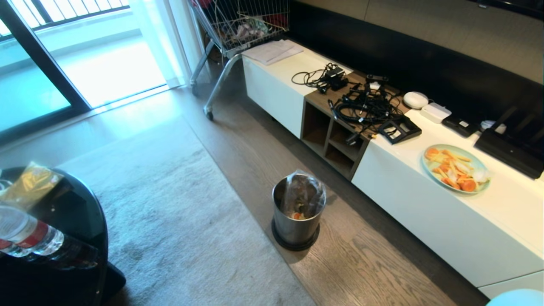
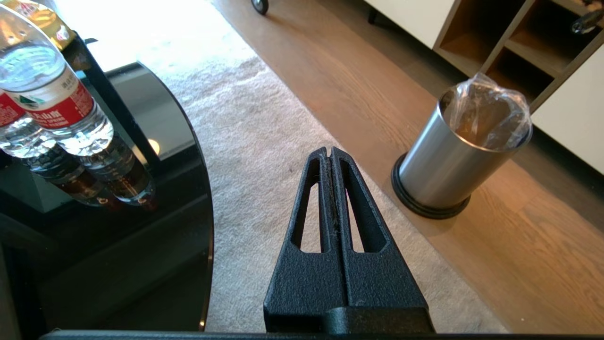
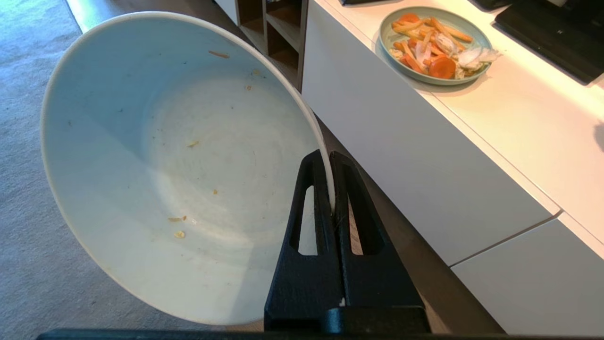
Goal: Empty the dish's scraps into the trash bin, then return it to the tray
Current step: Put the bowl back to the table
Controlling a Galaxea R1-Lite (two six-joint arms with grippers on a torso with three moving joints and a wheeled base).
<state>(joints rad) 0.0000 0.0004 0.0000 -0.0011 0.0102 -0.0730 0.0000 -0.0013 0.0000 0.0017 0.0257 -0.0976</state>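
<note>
Your right tool point(image 3: 332, 208) is pinched on the rim of the bowl point(image 3: 179, 170), which is tilted on its side and holds only a few small crumbs. Your left tool point(image 2: 329, 158) is closed on nothing and hangs over the rug point(image 2: 264, 141), between the black table point(image 2: 155, 198) and the bin point(image 1: 297, 210). The bin stands on the wood floor point(image 1: 365, 263) at the edge of the rug, with open rug on one side and a strip of floor between it and the white cabinet point(image 1: 425, 204). Inside its plastic bag you see a little orange, but the rest is hard to make out. The tray is in no view. A blue plate point(image 1: 455, 168) with scraps point(image 1: 452, 168) lies on the cabinet near its front edge. The bottles point(image 1: 25, 233) on the table are cut off by the frame.
</note>
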